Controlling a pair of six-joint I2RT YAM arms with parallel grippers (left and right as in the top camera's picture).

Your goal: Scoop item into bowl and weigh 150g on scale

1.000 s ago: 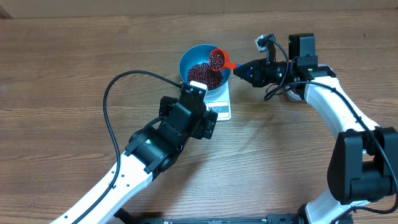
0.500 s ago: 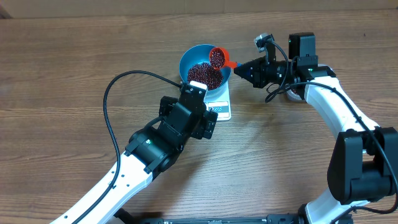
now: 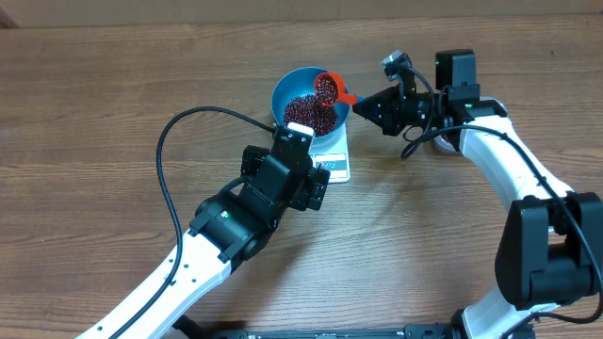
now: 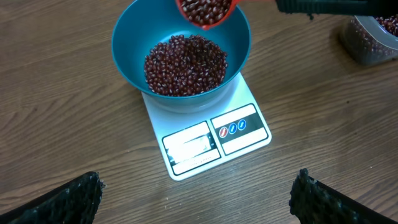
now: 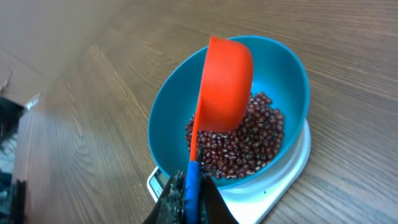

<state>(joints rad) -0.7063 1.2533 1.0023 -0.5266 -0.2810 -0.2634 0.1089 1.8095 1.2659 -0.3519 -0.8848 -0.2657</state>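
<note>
A blue bowl (image 3: 290, 93) (image 4: 127, 59) (image 5: 165, 118) stands on the white scale (image 3: 337, 160) (image 4: 249, 127) (image 5: 292, 168) and holds a heap of dark red beans (image 3: 309, 113) (image 4: 185, 65) (image 5: 249, 140). My right gripper (image 3: 362, 104) (image 5: 193, 193) is shut on the blue handle of an orange scoop (image 3: 329, 88) (image 4: 206, 10) (image 5: 225, 84), which hangs tilted over the bowl with beans in it. My left gripper (image 4: 199, 196) stands open in front of the scale, with nothing between its fingers (image 4: 65, 199).
A clear tub (image 4: 372, 38) with more beans stands right of the scale, partly under the right arm (image 3: 490, 151). The left arm (image 3: 236, 217) and its black cable (image 3: 170, 169) lie across the near left of the wooden table.
The right gripper has turned the scoop a little further, tilting it more over the bowl. The left arm has not moved.
</note>
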